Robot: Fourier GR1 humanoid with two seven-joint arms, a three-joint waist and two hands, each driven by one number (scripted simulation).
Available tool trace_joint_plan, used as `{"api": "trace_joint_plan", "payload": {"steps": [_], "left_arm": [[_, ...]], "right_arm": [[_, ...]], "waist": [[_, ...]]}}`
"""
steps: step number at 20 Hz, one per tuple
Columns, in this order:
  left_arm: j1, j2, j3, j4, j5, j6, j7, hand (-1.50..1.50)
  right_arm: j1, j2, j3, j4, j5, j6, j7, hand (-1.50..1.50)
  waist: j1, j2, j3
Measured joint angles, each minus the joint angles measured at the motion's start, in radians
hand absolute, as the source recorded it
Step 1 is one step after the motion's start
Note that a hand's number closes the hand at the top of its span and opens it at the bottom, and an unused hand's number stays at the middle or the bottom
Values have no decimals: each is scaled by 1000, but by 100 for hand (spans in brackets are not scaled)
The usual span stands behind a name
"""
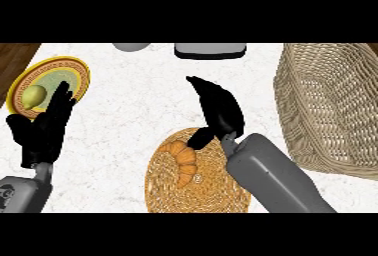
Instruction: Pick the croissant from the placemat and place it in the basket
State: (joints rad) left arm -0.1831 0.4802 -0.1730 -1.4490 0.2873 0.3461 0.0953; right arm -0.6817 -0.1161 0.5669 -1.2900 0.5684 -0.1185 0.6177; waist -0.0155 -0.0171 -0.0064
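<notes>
At far left, your left hand (44, 125) is resting with its fingers straight and spread, their tips overlapping a yellow-rimmed plate (74, 67) that is carrying a pear (33, 96). Moving right, the croissant (184, 159) is lying on the woven placemat (214, 192), toward its upper left. Your right hand (218, 110) is hovering just above the placemat's far edge, fingers extended and kept together, thumb pointing down near the croissant, pinching nothing. At far right, the wicker basket (332, 100) is standing apart.

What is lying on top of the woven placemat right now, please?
A croissant lies on the placemat. The right robot hand and its forearm cover the mat's upper right part, so anything there cannot be seen.
</notes>
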Motion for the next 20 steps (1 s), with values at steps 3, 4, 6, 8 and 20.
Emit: {"api": "trace_joint_plan", "payload": {"steps": [3, 4, 6, 8, 20], "left_arm": [[8, 3, 7, 0, 1, -4, -2, 0], [8, -1, 7, 1, -2, -3, -4, 0], [14, -3, 14, -6, 0, -10, -8, 0], [10, -16, 13, 2, -9, -11, -14, 0], [4, -64, 52, -12, -78, -48, 13, 0]], "right_arm": [[-31, -11, 10, -70, -60, 189, 141, -150], [-43, -9, 6, -103, -83, 244, 194, -150], [-54, -7, -8, -167, -125, 334, 285, -150], [-56, -6, -30, -244, -164, 394, 351, -150], [139, 51, -43, -381, -75, 392, 314, -150]], "waist": [[-4, 0, 2], [-5, 1, 2], [-1, 4, 4], [0, 6, 4], [15, 15, 6]]}}
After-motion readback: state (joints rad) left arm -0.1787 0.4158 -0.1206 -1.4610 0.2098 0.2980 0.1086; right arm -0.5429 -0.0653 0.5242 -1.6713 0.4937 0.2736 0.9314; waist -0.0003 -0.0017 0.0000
